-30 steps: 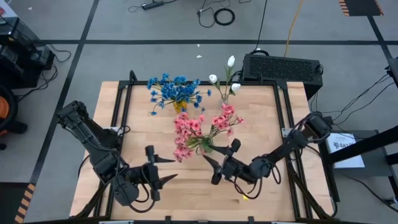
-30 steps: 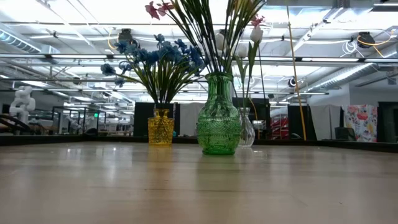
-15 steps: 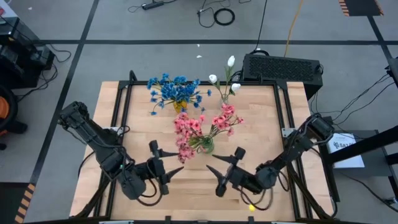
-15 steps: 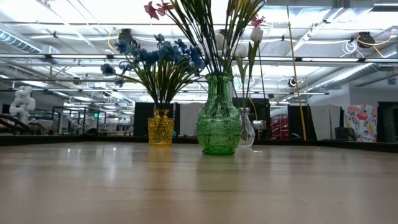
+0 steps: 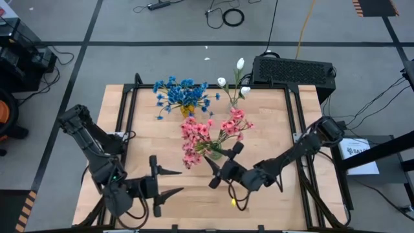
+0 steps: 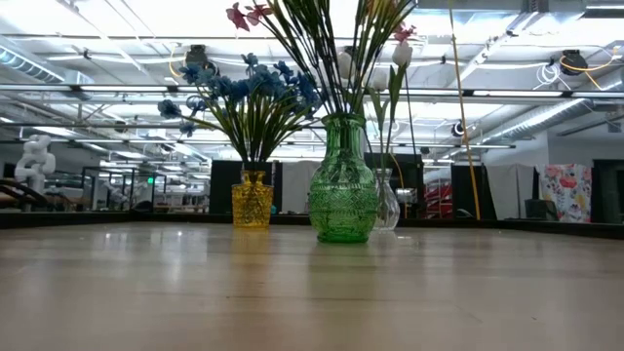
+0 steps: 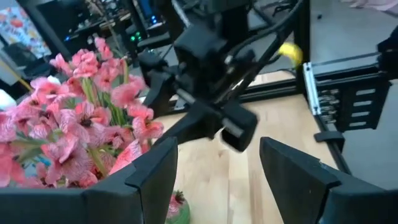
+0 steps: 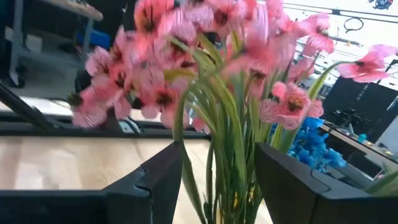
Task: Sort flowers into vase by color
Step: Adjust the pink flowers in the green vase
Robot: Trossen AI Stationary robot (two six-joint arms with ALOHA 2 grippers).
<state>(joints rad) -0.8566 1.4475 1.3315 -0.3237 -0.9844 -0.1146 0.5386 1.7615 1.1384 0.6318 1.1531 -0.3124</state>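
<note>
Three vases stand at the table's far middle. A yellow vase [image 5: 186, 111] [image 6: 252, 200] holds the blue flowers [image 5: 181, 92]. A green vase [image 5: 214, 153] [image 6: 342, 195] holds the pink flowers [image 5: 210, 133] [image 7: 81, 124] [image 8: 186, 56]. A clear vase [image 6: 387, 200] holds the white tulip buds [image 5: 234, 81]. My right gripper [image 5: 211, 173] [image 8: 217, 174] is open, just near of the green vase, its fingers flanking the green stems [image 8: 224, 143] without touching. My left gripper [image 5: 169, 182] [image 7: 217, 168] is open, near the table's near left, facing the right gripper [image 7: 211, 93].
Bare wood lies between the two grippers and along the near edge [image 6: 312, 292]. A black frame rail [image 5: 126, 116] runs along the table's sides. A dark box [image 5: 294, 70] sits behind the far right corner. Blue flowers [image 8: 311, 149] show beyond the pink ones.
My right gripper first drew back toward the near edge, then swung left and toward the far side, up to the green vase. My left gripper moved toward the table's middle, then pulled back toward the near left corner. The vases and flowers have not moved.
</note>
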